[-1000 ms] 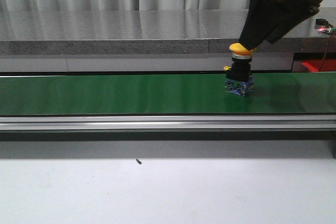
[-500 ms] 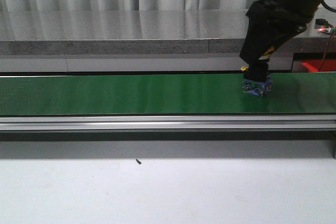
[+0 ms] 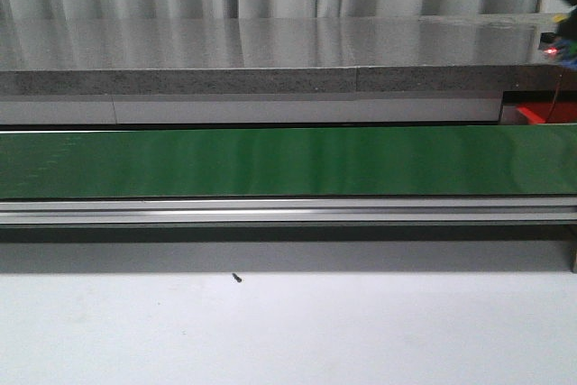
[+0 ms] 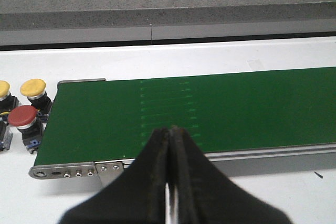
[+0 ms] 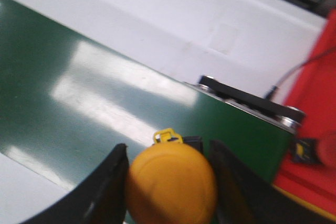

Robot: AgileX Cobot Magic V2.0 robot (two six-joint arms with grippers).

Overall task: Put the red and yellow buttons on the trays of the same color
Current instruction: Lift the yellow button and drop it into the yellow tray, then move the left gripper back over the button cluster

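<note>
My right gripper [image 5: 168,149] is shut on a yellow button [image 5: 170,184], its black fingers pressed against both sides of the cap, above the end of the green conveyor belt [image 5: 79,93]. A red tray [image 5: 315,119] lies just past that belt end. In the left wrist view, a red button [image 4: 22,116] and two yellow buttons [image 4: 32,87] stand on the white table beside the other belt end. My left gripper [image 4: 170,130] is shut with nothing in it, over the belt's near rail. Only an edge of the right gripper shows in the front view.
The green belt [image 3: 270,161] spans the front view with nothing on it. A corner of the red tray [image 3: 545,113] shows behind its right end. A grey counter [image 3: 252,51] runs along the back. White table [image 3: 270,331] lies in front.
The right arm has carried the yellow button off the belt to the right edge of the front view. The belt now stands bare there.
</note>
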